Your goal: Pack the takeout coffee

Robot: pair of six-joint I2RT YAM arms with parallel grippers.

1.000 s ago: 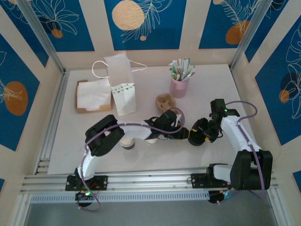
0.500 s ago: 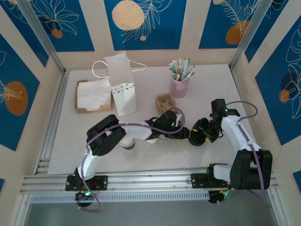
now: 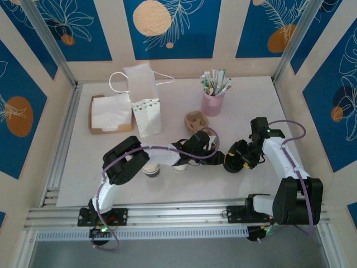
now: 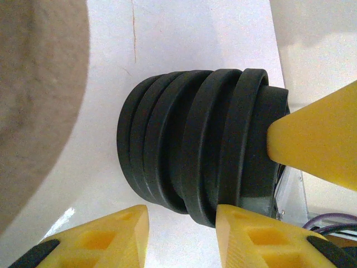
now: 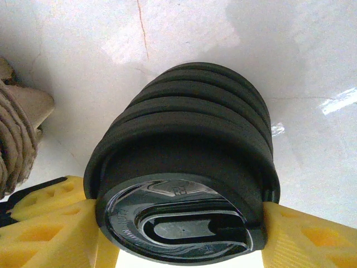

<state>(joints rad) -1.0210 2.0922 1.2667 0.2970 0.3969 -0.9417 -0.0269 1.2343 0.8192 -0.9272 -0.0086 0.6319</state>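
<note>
A stack of black sip lids (image 5: pixel 184 162) lies on its side just above the white table, with my right gripper (image 5: pixel 178 223) part open around its end lid. In the top view that gripper (image 3: pixel 233 161) sits right of centre. My left gripper (image 4: pixel 181 223) faces the same lid stack (image 4: pixel 195 151) from the other side. Its jaws are open, with the right fingertip (image 4: pixel 245 223) against a lid rim and bare table in the gap. A small pale cup with a dark top (image 3: pixel 152 170), seemingly the takeout coffee, stands partly under the left arm.
A white paper bag (image 3: pixel 146 109) stands at the back, with a napkin box (image 3: pixel 110 113) to its left. A brown cup carrier (image 3: pixel 195 120) and a pink cup of sticks (image 3: pixel 213 100) lie behind the grippers. Another pale cup (image 3: pixel 179 166) sits under the left arm.
</note>
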